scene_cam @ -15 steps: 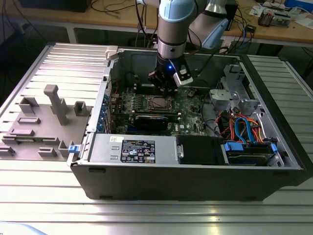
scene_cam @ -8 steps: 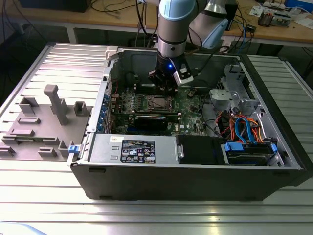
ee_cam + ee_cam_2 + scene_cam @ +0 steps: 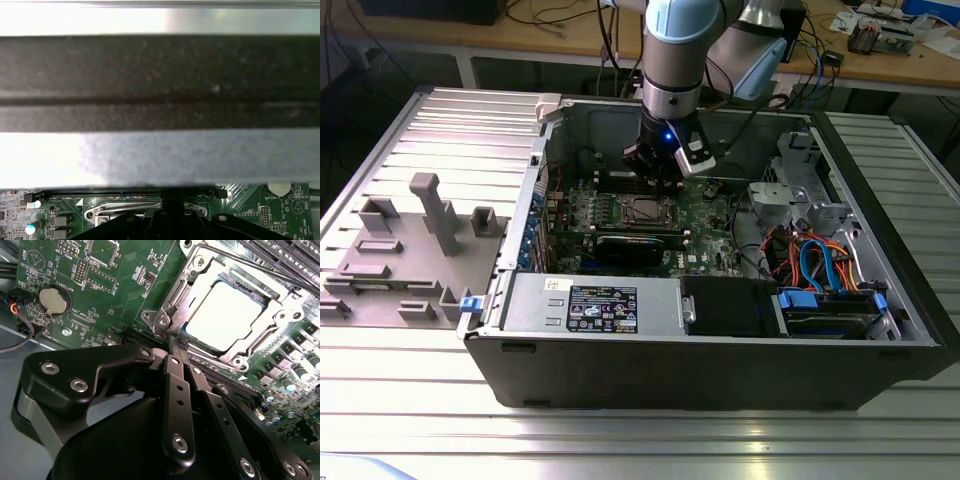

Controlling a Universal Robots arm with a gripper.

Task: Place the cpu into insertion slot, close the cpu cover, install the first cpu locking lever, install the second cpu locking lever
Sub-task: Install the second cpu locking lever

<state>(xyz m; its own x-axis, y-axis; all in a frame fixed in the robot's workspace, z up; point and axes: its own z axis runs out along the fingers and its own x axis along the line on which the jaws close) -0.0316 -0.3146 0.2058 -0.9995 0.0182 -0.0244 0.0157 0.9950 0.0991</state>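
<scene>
While the cpu (image 3: 227,315) sits under the closed cpu cover (image 3: 175,295), fingers (image 3: 172,360) pressed together at its corner

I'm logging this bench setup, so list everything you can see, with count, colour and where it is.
cpu: one, dull silver, seated in the socket under the frame.
cpu cover: one, silvery frame, lying closed around the chip.
insertion slot: one, silvery-rimmed, mid motherboard.
motherboard: one, green, on the case floor.
coin battery: one, silver, on the board away from the socket.
computer case: one, dark grey, open, on the table.
black card: one, lying just in front of the socket.
cables: several, blue and orange, at the exterior view's right.
grey fixture: one, on the table at the exterior view's left.
ribbed table: one, silver.
gripper: one, black, fingertips together at the socket's corner.
</scene>
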